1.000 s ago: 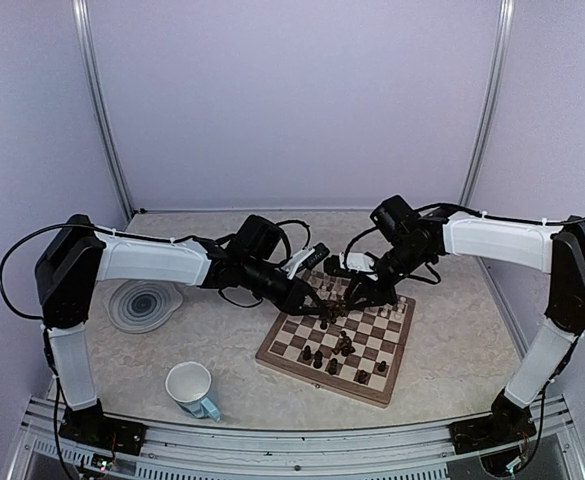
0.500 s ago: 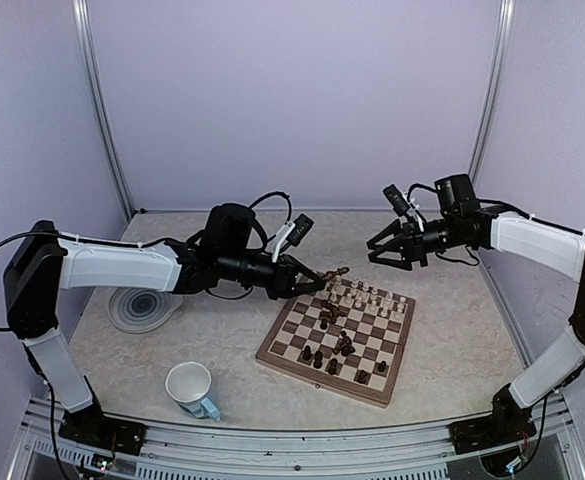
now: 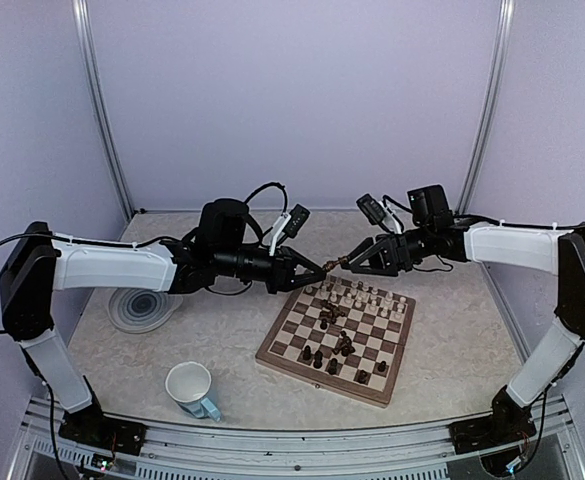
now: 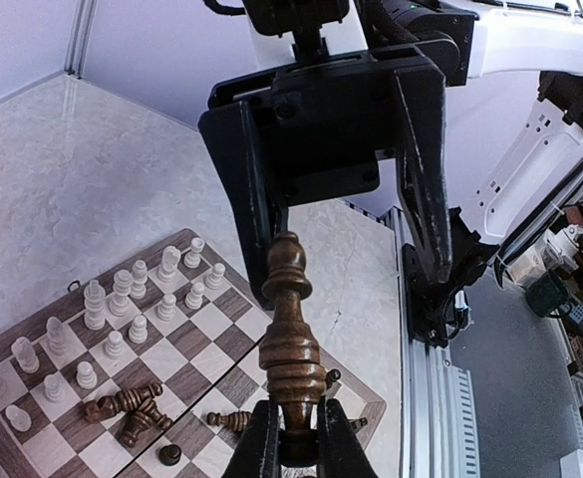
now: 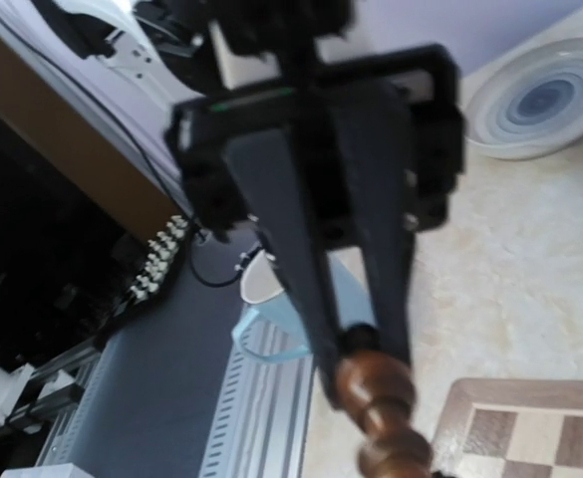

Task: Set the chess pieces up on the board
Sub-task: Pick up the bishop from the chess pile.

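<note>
My left gripper (image 3: 317,268) is shut on the base of a dark brown chess piece (image 3: 334,265) and holds it level in the air above the board's far left corner. In the left wrist view my gripper (image 4: 299,443) pinches the piece (image 4: 291,334). My right gripper (image 3: 352,262) faces it, open, its fingers (image 4: 423,189) either side of the piece's top. The right wrist view shows the piece (image 5: 376,393), blurred. The board (image 3: 322,381) carries cream pieces (image 3: 367,295) standing along its far side and dark pieces (image 3: 334,317), some lying down.
A round grey swirl plate (image 3: 144,305) lies left of the board. A white mug with a blue handle (image 3: 192,388) stands near the front left. Metal rails run along the table's near edge.
The left gripper lifted the dark piece off the board almost straight up. The right gripper swung away to the right, then came back to the piece's top.
</note>
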{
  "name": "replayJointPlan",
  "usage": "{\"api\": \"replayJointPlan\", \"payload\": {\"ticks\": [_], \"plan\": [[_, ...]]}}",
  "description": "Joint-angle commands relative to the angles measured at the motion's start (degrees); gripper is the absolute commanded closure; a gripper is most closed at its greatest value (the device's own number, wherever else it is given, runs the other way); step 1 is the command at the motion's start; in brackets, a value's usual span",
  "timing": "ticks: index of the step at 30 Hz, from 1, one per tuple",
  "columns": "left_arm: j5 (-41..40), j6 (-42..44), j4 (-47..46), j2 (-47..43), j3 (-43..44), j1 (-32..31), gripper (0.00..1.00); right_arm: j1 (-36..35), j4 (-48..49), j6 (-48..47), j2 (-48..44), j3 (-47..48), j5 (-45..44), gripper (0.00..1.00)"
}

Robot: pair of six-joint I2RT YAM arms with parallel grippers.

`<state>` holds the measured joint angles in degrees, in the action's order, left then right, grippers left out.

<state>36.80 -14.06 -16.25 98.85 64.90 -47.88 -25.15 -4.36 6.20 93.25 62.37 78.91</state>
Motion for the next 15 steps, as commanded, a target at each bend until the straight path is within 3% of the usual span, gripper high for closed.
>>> {"api": "replayJointPlan", "payload": {"ticks": [1, 4, 15], "plan": [[0.2, -0.5, -1.3, -0.1, -0.1, 0.2, 0.94, -0.5, 2.3, 2.2, 1.6, 2.0, 2.1, 0.44], [0.3, -0.5, -1.2, 0.1, 0.0, 0.2, 0.94, -0.7, 2.8, 2.6, 2.2, 2.7, 2.2, 0.46], [0.6, -0.5, -0.7, 0.7, 0.4, 0.0, 0.94, -1.0, 6.1, 5.9, 3.7, 3.5, 2.4, 0.68]]}}
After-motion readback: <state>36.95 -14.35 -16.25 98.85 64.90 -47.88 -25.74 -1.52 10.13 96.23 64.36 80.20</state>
